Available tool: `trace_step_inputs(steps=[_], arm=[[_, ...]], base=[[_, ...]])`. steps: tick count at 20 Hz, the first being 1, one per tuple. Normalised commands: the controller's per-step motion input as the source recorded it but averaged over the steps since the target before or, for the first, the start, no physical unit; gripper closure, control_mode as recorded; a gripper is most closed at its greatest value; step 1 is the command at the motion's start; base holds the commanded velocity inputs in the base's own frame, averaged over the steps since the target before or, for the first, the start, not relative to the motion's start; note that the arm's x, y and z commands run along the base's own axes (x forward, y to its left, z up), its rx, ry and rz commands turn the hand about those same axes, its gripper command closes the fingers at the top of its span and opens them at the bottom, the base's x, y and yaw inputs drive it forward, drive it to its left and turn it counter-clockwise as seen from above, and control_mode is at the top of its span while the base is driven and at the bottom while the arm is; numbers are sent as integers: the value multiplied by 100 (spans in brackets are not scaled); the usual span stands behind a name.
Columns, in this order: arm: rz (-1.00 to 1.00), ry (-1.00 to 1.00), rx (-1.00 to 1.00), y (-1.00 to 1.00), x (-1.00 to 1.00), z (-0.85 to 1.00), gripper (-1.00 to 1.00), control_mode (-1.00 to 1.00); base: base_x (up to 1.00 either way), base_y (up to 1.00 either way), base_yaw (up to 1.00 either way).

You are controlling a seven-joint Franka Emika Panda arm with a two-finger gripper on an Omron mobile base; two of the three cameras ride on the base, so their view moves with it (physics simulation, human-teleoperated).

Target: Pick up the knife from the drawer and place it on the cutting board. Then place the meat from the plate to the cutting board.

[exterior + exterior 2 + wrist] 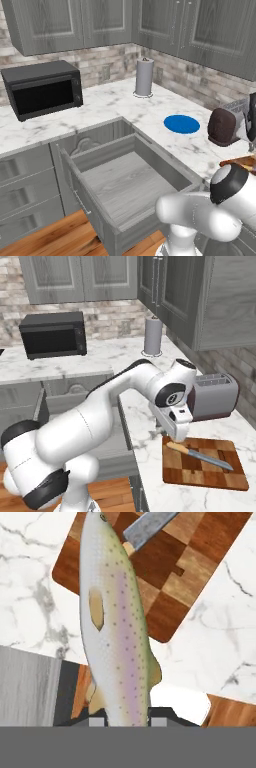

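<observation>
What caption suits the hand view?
Claw holds speckled grey-tan fish above reddish-brown wooden cutting board, beside silver-bladed knife.

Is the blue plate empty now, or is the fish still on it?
Empty. The plate shows bare blue on the counter, and the fish hangs in the shut hand above the cutting board.

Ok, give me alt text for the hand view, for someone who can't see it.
A speckled fish, the meat, hangs lengthwise from the shut gripper, above the edge of the reddish-brown cutting board. The knife lies on the board, partly behind the fish, with white marble counter around the board.
</observation>
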Motion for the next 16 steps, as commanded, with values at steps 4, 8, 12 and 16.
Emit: trace_step_inputs(steps=[4,8,12,16], arm=[[0,0,0,-75,0,-49,100,-100],[0,0,0,-67,9,-50,100,-100],[0,0,0,-62,14,-53,100,-100],[0,1,0,-37,29,-60,100,-100]], base=[[0,0,0],[0,0,0],[0,0,0],[0,0,0]])
